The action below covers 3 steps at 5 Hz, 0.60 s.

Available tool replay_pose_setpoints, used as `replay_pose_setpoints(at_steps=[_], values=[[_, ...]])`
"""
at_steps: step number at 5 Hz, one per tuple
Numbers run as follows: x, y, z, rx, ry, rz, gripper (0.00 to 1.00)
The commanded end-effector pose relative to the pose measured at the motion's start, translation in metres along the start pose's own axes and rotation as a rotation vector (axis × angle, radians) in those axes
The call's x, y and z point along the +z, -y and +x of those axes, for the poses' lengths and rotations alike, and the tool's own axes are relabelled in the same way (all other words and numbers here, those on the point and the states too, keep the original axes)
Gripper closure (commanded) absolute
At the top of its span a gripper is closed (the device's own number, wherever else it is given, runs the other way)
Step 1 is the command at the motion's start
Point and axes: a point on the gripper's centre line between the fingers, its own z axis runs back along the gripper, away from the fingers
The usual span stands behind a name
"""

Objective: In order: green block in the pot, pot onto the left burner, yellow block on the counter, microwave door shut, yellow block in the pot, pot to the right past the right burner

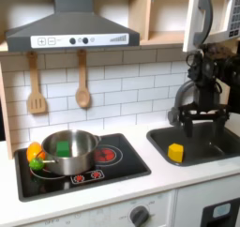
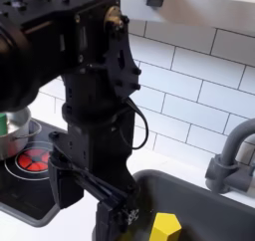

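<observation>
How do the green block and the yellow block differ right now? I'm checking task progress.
The green block sits inside the pot on the stove, while the yellow block lies in the sink. One is bright green, the other bright yellow. Both are small blocks of similar size, and neither is in the tool.

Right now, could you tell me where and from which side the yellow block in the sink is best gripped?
Probably from above, closing the pincer across two opposite flat sides of the yellow block. It sits low in the sink, whose walls likely block a sideways approach, and the pincer hangs over the basin.
</observation>
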Motion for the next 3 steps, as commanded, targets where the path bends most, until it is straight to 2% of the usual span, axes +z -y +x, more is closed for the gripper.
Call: replay_pose_setpoints(at_steps=[1, 3], values=[[-0.017, 0.0, 0.025, 0.004, 0.014, 0.035, 0.0], [-0.03, -0.01, 0.042, 0.012, 0.012, 0.04, 0.0]])
